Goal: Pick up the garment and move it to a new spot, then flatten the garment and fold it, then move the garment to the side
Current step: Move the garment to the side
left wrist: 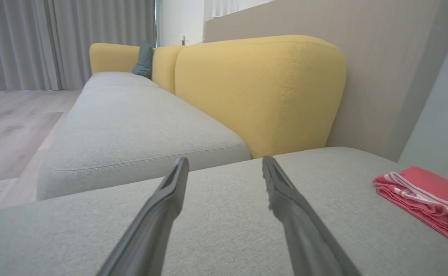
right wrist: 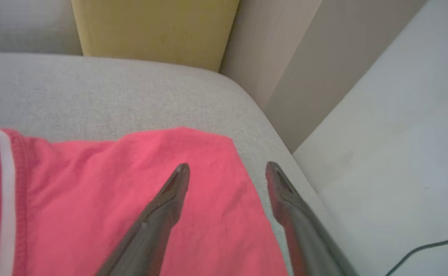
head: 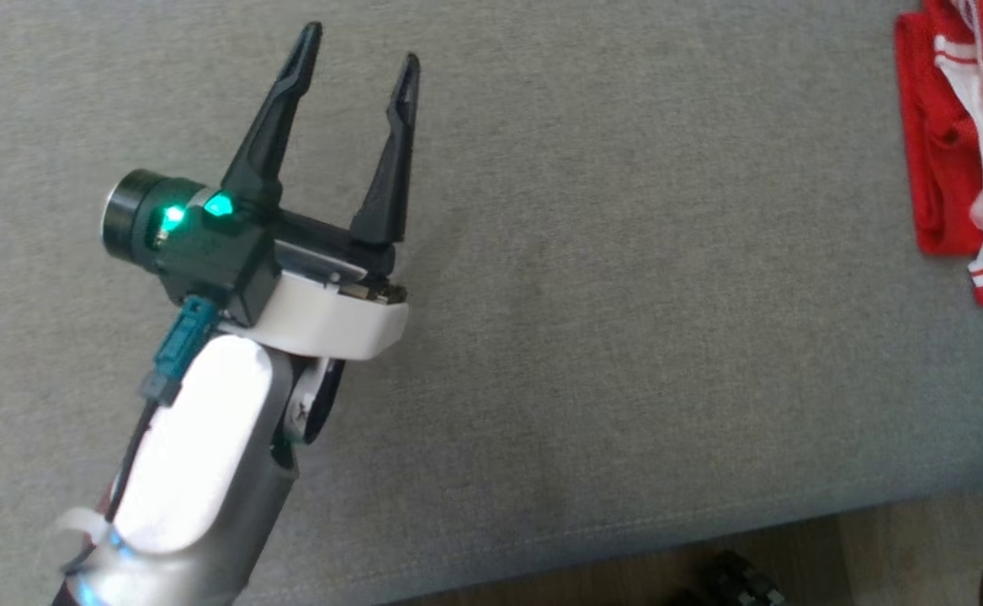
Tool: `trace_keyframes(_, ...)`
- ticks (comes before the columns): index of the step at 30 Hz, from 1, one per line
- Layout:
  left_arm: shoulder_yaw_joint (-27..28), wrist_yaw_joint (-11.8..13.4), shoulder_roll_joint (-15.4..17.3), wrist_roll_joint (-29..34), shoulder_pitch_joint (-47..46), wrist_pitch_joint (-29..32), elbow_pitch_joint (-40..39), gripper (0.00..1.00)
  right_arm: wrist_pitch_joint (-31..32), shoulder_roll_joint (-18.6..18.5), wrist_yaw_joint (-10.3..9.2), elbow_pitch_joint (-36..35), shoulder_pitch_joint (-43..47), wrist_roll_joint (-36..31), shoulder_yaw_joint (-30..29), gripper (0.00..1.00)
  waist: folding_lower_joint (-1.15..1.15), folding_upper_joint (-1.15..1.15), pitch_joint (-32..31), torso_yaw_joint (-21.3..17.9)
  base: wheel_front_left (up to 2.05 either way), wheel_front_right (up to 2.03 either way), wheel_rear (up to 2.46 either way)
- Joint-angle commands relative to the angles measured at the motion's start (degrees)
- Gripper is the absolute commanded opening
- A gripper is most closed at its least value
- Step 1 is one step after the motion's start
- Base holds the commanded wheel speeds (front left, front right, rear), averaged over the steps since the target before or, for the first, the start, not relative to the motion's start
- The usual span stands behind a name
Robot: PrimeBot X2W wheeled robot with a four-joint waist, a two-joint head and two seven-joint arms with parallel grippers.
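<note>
The garment [head: 963,143] is red with white stripes and lies folded at the far right of the grey cushion [head: 626,295]. It also shows at the right edge of the left wrist view as a flat folded garment [left wrist: 423,199]. My left gripper [head: 357,55] hovers over the bare cushion well left of it, open and empty, as its own view confirms for the left gripper [left wrist: 226,165]. My right gripper [right wrist: 228,170] stands open just above the garment [right wrist: 132,199], one finger over the red cloth, the other over its right edge, nothing held.
A yellow backrest [left wrist: 262,92] rises behind the cushion, with a wall corner [right wrist: 285,69] beside it. More grey seat [left wrist: 132,126] extends away toward curtains. The cushion's front edge and wooden floor [head: 879,547] are near; a dark cable [right wrist: 427,249] lies on the pale floor.
</note>
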Motion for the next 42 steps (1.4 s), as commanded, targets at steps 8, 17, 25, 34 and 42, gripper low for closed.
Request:
trace_keyframes(8,6.15,0.51,-1.64,-0.59,6.29,-0.28,0.05,1.00,-8.57,6.39,-0.05,-11.02,10.73,0.19,-1.07,1.00,-0.01,0.00,-8.55,4.17,0.00,0.00,0.00)
trace_keyframes(17,10.59,0.51,-3.24,-0.38,13.94,-0.28,1.18,1.00,-7.70,15.94,-0.05,-26.68,22.57,1.46,2.54,1.00,-0.01,0.00,-16.10,9.48,0.00,0.00,0.00)
trace_keyframes(25,15.36,-1.32,-3.62,0.65,19.37,-0.28,1.37,1.00,-4.14,21.01,-0.05,-36.93,30.98,2.32,7.43,1.00,-0.01,0.00,-21.50,14.52,0.00,0.00,0.00)
trace_keyframes(34,17.99,-4.88,-2.59,1.27,25.54,-0.28,3.94,1.00,-2.41,23.42,-0.05,-40.09,37.60,2.52,10.45,1.00,-0.01,0.00,-27.10,14.47,0.00,0.00,0.00)
trace_keyframes(42,18.16,-6.12,-1.97,1.82,28.86,-0.28,6.59,1.00,-1.62,24.24,-0.05,-41.77,42.51,2.83,10.92,1.00,-0.01,0.00,-30.95,12.80,0.00,0.00,0.00)
